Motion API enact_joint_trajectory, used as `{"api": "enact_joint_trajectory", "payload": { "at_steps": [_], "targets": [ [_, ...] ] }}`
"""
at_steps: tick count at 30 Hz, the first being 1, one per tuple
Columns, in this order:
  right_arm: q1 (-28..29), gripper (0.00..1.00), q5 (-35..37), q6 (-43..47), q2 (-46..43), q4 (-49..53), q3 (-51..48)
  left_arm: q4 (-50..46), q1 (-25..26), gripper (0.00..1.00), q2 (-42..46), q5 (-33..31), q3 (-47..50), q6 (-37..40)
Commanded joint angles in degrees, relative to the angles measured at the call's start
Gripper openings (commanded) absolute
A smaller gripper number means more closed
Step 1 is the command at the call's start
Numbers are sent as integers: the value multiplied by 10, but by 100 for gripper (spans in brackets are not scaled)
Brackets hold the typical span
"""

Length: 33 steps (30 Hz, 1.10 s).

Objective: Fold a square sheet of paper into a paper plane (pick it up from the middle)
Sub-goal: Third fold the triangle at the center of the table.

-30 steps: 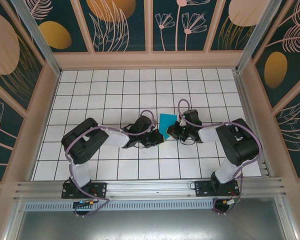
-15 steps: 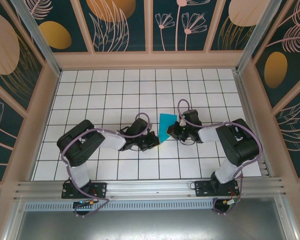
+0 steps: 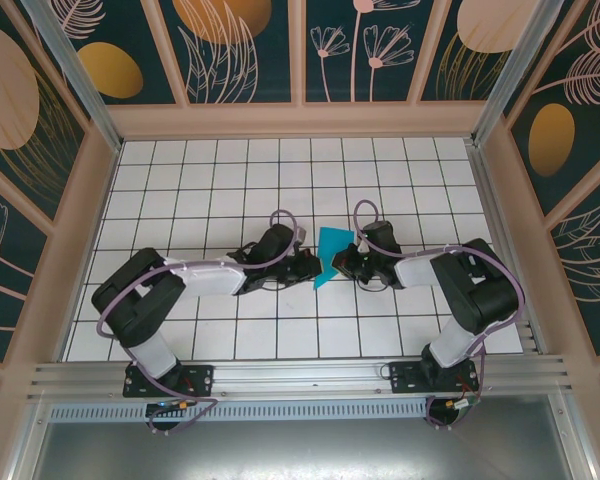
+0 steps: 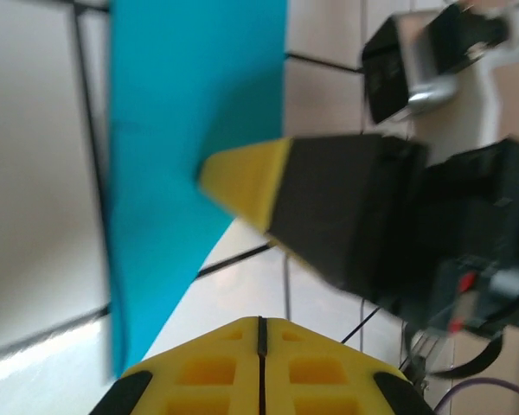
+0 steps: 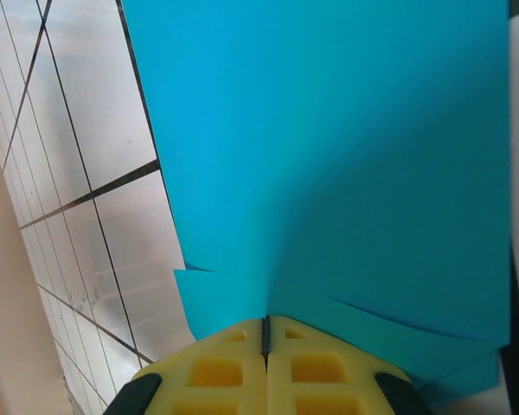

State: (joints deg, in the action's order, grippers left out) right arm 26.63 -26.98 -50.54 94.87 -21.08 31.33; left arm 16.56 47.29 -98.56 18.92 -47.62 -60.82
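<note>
The teal-blue sheet of paper (image 3: 330, 254), partly folded, lies on the tiled floor between my two grippers. My right gripper (image 3: 349, 262) is shut on its right edge. In the right wrist view the paper (image 5: 329, 156) extends from the closed yellow fingertips (image 5: 265, 322), with layered folded edges at the bottom. My left gripper (image 3: 308, 269) sits just left of the paper's lower tip. Its fingers (image 4: 208, 372) are pressed together with nothing between them (image 4: 259, 324). In that view the paper (image 4: 182, 130) lies ahead on the left, with the right gripper's yellow finger (image 4: 246, 181) against it.
The white tiled floor (image 3: 230, 190) is ringed by low wooden walls (image 3: 300, 120). An aluminium rail (image 3: 300, 375) runs along the near edge by the arm bases. Purple cables loop over both wrists.
The left arm has risen, bringing its gripper slightly up from the paper's lower tip. The paper's lower corner now points further down and left. The right gripper has held still.
</note>
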Motion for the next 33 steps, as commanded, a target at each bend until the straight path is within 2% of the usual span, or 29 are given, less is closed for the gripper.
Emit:
{"api": "enact_joint_trajectory", "payload": {
  "at_steps": [1,8,14,18,27,33],
  "targets": [
    [7,0,25,-6,5,37,-9,-3,-2,7,-49,2,-25,23],
    [-5,0,21,18,-10,56,11,-45,-2,5,-107,-16,-41,26],
    [-13,5,-11,54,-64,67,26,-60,-2,5,-117,-29,-36,32],
    [-6,3,-30,49,-82,47,7,-65,-2,5,-122,-32,-42,37],
    [1,0,-23,29,-21,-9,-14,-77,-3,4,-123,-33,-48,42],
    [-38,0,-16,49,0,-16,-30,-85,-2,3,-124,-40,-45,41]
  ]
}}
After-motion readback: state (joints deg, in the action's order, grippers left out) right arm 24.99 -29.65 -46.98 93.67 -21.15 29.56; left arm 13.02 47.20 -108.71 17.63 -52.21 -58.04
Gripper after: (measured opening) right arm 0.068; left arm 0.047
